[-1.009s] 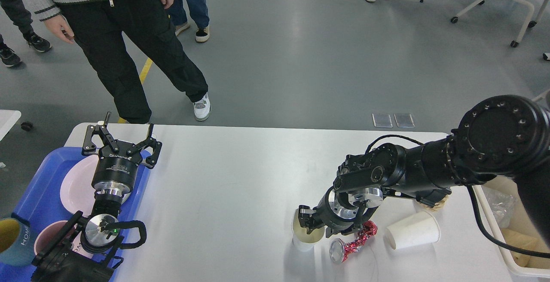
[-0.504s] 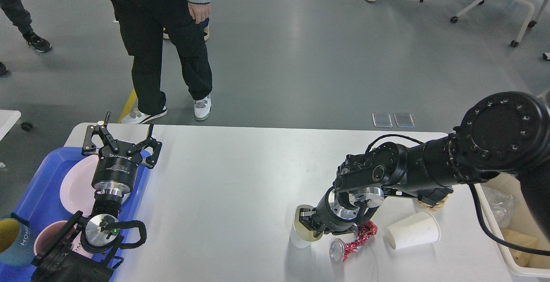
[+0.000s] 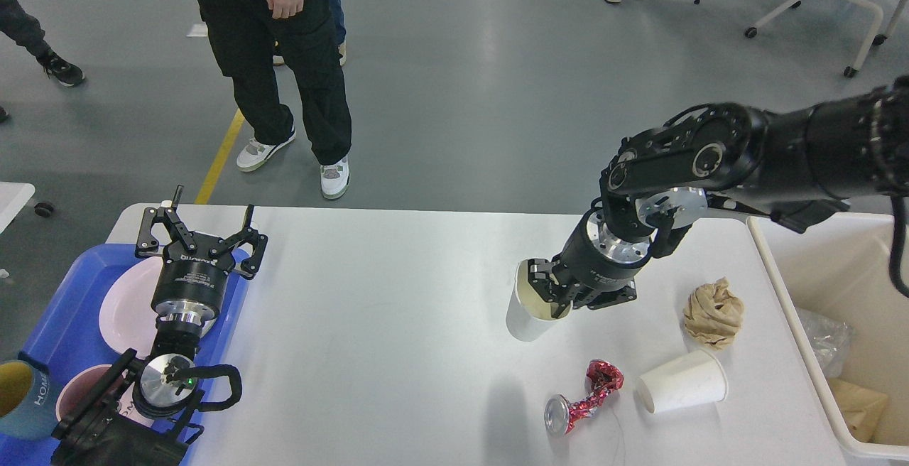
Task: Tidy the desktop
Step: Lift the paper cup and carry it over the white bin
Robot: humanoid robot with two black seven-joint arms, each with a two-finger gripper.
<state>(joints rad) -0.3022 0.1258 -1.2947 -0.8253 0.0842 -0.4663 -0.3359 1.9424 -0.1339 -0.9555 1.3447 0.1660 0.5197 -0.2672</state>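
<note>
The white desktop (image 3: 398, 324) fills the lower view. My right gripper (image 3: 545, 287) is shut on the rim of a white paper cup (image 3: 524, 313) and holds it lifted above the desktop, right of centre. On the desktop lie a crushed red can (image 3: 584, 398), a second white paper cup (image 3: 682, 381) on its side, and a crumpled brown paper ball (image 3: 714, 312). My left gripper (image 3: 202, 228) is open and empty over the blue tray (image 3: 64, 310) at the left edge.
The blue tray holds a pink plate (image 3: 126, 310), a pink bowl (image 3: 77, 389) and a teal mug (image 3: 21, 398). A cream bin (image 3: 838, 295) with some trash stands at the right edge. A person (image 3: 284, 61) stands beyond the far edge.
My right gripper has risen up and back with the paper cup, lifting it off the desktop away from the red can. The person has shifted. The left arm has not moved.
</note>
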